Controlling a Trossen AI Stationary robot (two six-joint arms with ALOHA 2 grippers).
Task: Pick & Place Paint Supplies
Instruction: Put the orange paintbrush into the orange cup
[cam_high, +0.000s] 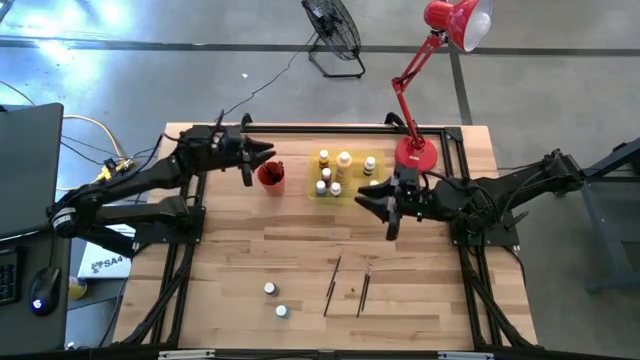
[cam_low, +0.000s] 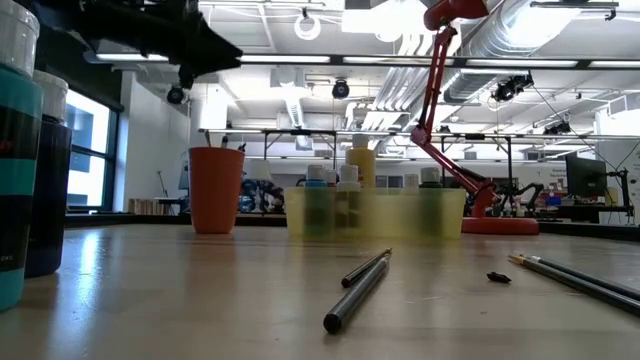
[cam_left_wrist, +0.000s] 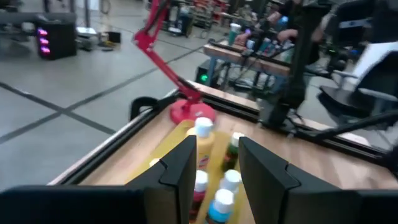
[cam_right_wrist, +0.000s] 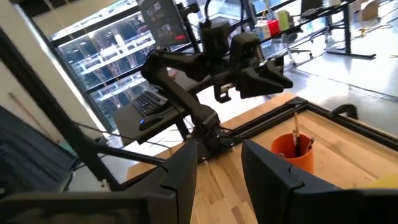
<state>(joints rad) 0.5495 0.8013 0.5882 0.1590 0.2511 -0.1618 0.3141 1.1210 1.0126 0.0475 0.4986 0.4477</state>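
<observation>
Several small pale-capped bottles (cam_high: 335, 170) stand in the flat yellow tray (cam_high: 352, 193), which also shows in the low view (cam_low: 375, 212) and the left wrist view (cam_left_wrist: 163, 140). Two more bottles (cam_high: 275, 299) stand on the near part of the table, close to the low camera (cam_low: 25, 160). Four dark brushes (cam_high: 332, 285) (cam_high: 365, 290) lie flat on the wood. The red cup (cam_high: 271, 176) has brushes standing in it (cam_right_wrist: 297, 140). My left gripper (cam_high: 265, 152) hovers open just left of the cup. My right gripper (cam_high: 363, 199) hovers open at the tray's near right corner.
A red desk lamp has its base (cam_high: 415, 153) on the table right of the tray, and its arm rises over the far edge. A small dark scrap (cam_high: 352, 292) lies between the two pairs of brushes. Bare wood stretches across the table's middle (cam_high: 300, 235).
</observation>
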